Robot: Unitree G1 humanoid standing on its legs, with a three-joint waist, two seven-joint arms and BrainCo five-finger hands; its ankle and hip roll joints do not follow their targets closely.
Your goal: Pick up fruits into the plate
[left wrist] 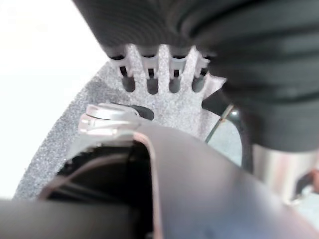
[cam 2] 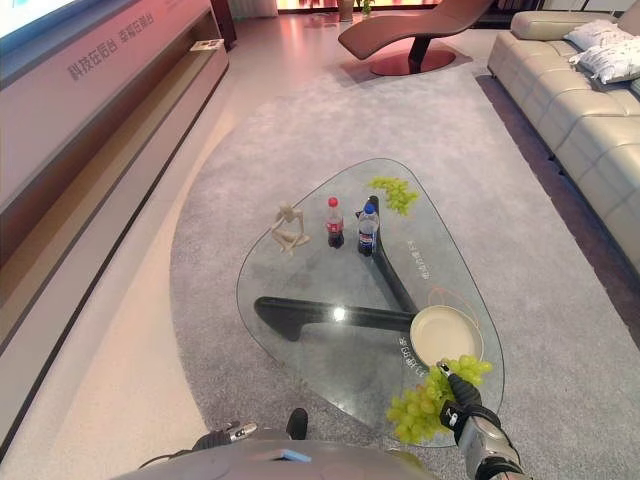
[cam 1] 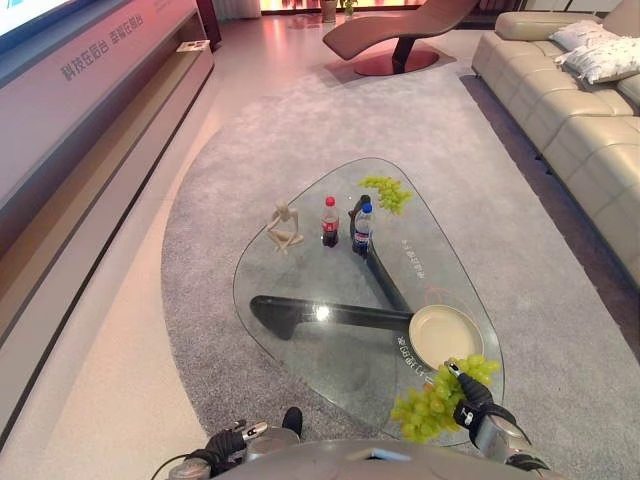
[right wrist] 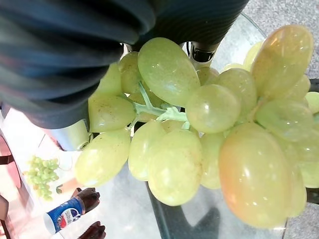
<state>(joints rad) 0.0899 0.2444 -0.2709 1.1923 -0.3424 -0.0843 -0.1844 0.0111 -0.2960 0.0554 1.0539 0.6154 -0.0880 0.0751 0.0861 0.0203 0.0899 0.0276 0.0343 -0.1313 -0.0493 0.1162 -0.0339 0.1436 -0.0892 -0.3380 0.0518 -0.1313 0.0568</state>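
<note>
On grey carpet (cam 1: 250, 130), glass table (cam 1: 300, 290) with plate (cam 1: 445, 335) at five o'clock, bottles (cam 1: 345, 225) and grapes (cam 1: 386, 193) toward twelve. Right hand (cam 1: 470, 395) clutching second grape bunch (cam 1: 430, 405) at five; left hand (left wrist: 159, 74) relaxed, loose.

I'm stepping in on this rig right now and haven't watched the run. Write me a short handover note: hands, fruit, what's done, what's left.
Right hand: shut on a grape bunch, at the table's near right edge, just short of the plate.
Left hand: idle, low at the robot's side, fingers straight, holding nothing.
Plate: no fruit in it yet.
Second grape bunch: lies at the table's far end, behind the two bottles; a wooden figure sits to their left.
Done: first bunch grasped.
Left: set this bunch in the plate, then fetch the far one.
</note>
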